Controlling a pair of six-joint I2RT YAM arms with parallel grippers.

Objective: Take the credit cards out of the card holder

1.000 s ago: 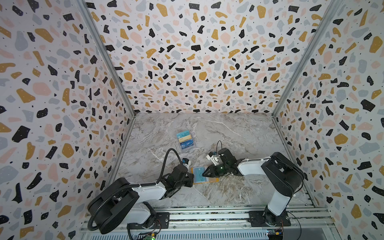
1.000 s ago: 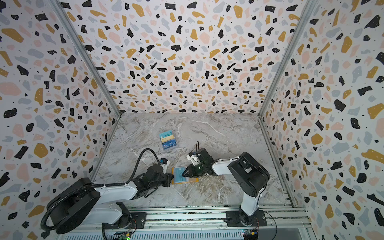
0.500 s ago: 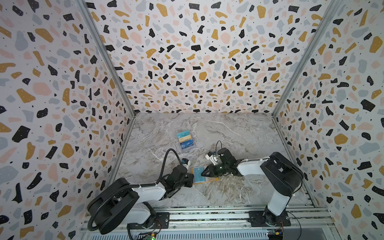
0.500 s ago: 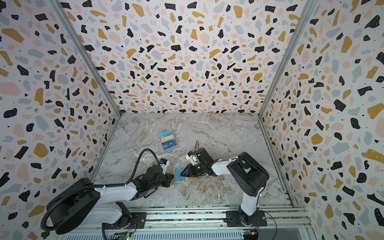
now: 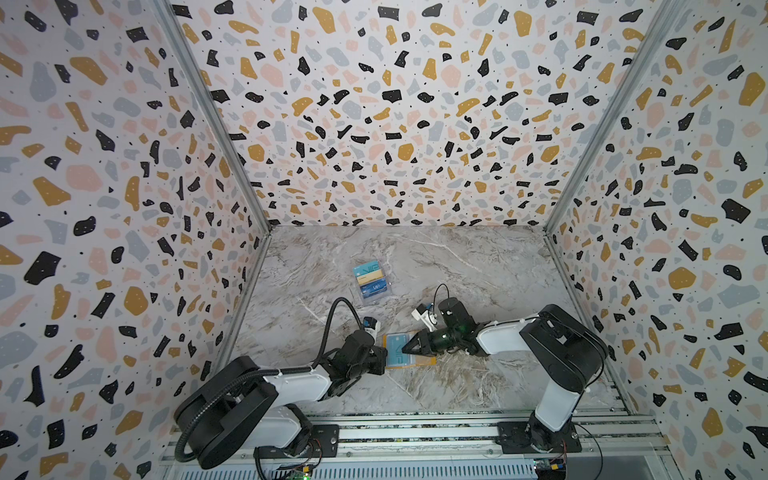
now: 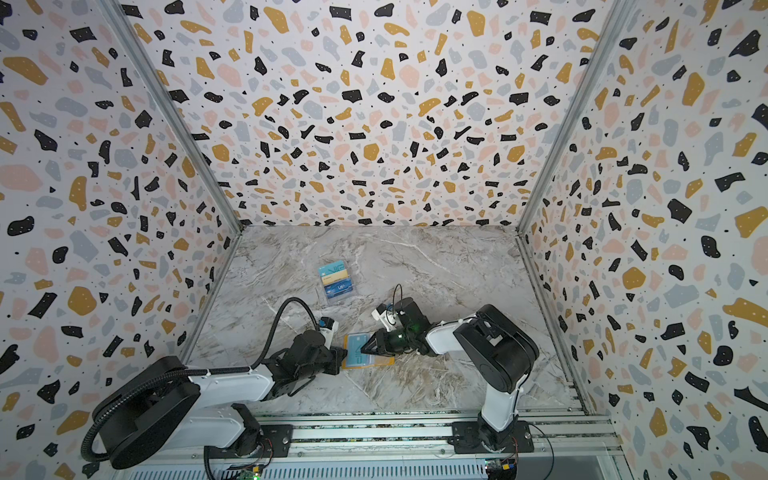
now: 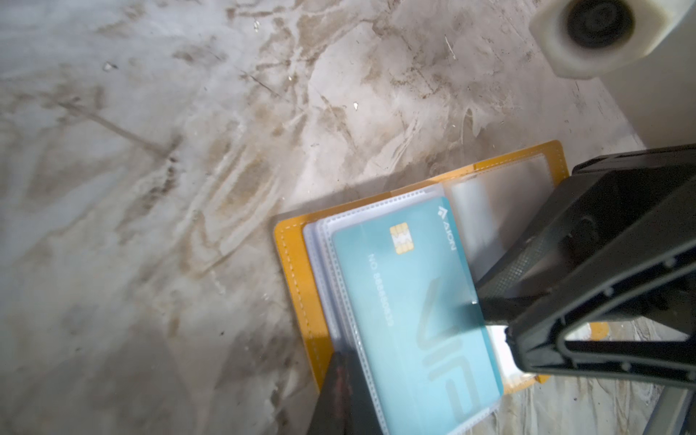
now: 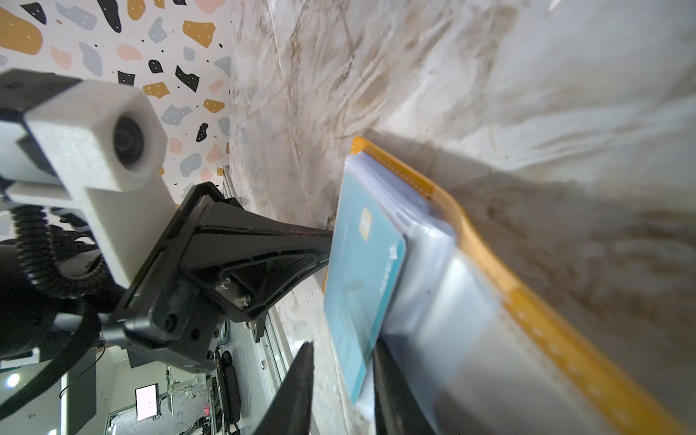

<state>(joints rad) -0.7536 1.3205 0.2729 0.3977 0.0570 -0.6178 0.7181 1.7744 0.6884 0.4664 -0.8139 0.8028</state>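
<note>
The mustard-yellow, stitched leather-like card holder point(image 7: 293, 263) is laid open and flat on the grey-veined marble tabletop point(image 5: 457, 270), between the two grippers. One of its outer edges is met by the left gripper point(image 8: 322, 238), whose fingers are closed tight together. The holder is judged to be pinned there so that it is not dragged along. At the holder's opposite side the right gripper point(image 8: 343, 350) is set with its jaws narrowly parted astride the free edge of the teal plastic credit card point(image 7: 406, 301). A gap is seen beside one finger, so no firm pinch is claimed. The card, marked by a gold chip point(image 7: 402, 238) and pale "VIP" lettering, is seen atop the holder's clear plastic sleeves point(image 7: 320, 260), askew and apparently partly drawn out. Well beyond the holder's far side, a clear plastic box point(image 5: 372, 280) showing further cards is left untouched.
</note>
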